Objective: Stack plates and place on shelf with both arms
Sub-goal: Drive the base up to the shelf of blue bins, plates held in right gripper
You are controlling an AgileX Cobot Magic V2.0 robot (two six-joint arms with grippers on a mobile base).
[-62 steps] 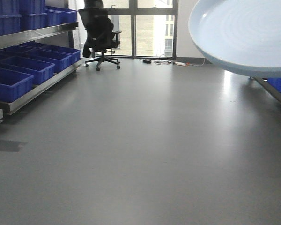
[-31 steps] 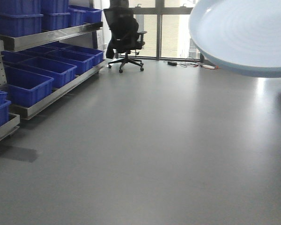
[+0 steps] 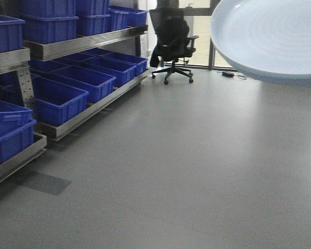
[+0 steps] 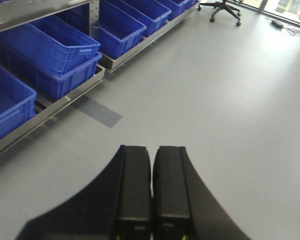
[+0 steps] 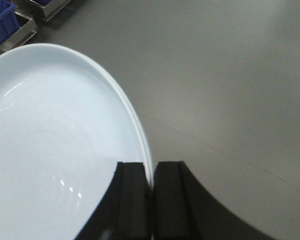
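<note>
A large pale bluish-white plate (image 3: 269, 36) fills the top right of the front view, held high above the floor. In the right wrist view the same plate (image 5: 55, 140) spreads to the left, and my right gripper (image 5: 152, 172) is shut on its rim, one finger inside and one outside. I cannot tell whether a second plate lies under it. My left gripper (image 4: 151, 155) is shut with nothing in it, hanging over bare floor. The steel shelf (image 3: 67, 49) with blue crates stands at the left, and its lower rail (image 4: 55, 107) lies ahead and left of the left gripper.
Blue crates (image 3: 67, 98) fill the shelf's tiers, and some (image 4: 60, 55) show in the left wrist view. A black office chair (image 3: 173, 36) stands by the windows at the far end. Cables (image 3: 230, 74) lie on the grey floor (image 3: 186, 166) near the windows.
The front view has swung towards the shelf, which now looks nearer and larger. The chair has slid right in the frame. The plate keeps its place at the top right.
</note>
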